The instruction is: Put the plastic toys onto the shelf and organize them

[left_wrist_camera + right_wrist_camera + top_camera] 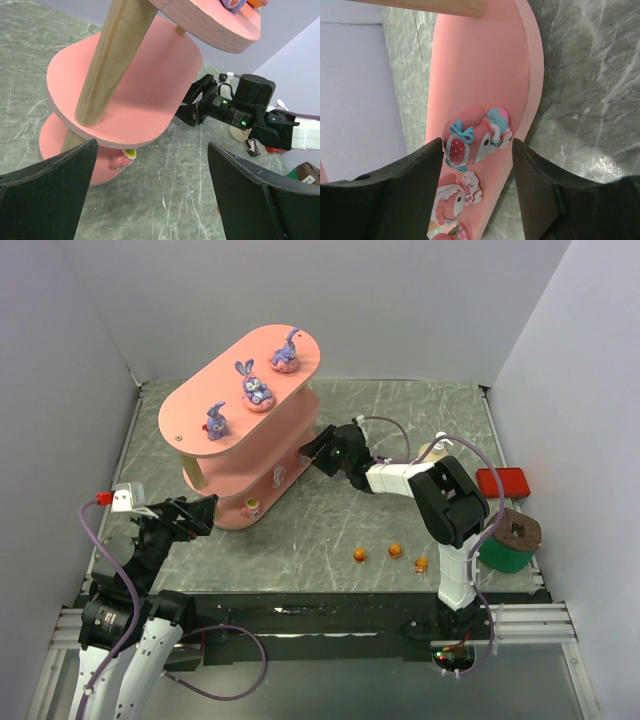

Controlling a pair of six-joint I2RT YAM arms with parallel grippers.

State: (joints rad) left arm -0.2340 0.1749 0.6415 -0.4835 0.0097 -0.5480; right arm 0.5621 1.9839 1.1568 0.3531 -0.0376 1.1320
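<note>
- right tool (477, 146): jaws apart, one finger each side of a strawberry toy (470, 137) w/ a blue bow. The toy sits on a board of the shelf (200, 405), not lifted. There is a slim gap on each side, so it reads as not clamped.
- The toy is close to the board's rim, w/ a pink-white toy (454, 197) just beside it, prob. to line them up in a row on one tier.
- Which tier: a lower board at the shelf's far-right end. It looks like the bottom one, but I can't be sure.
- The tool reaches in from the side, under the board above. The posts (112, 55) & upper boards would block a drop from overhead.
- left tool (150, 200): jaws wide apart, nothing btwn them, held high by the shelf's near end. It looks parked clear of the other arm.
- purple bunnies (256, 388): three, upright, spaced along the top board. That tier looks done.
- small toy (252, 505): on the bottom board, near the left tool.
- orange toys (394, 551): three on the desk (310, 540) by the right arm's base, well apart from the shelf & not yet placed.
- red box (500, 483): at the desk's right edge, not part of the job.
- Risk: a finger brushing the strawberry toy on the way out could tip it off the rim, so a straight pull-back seems best.
</note>
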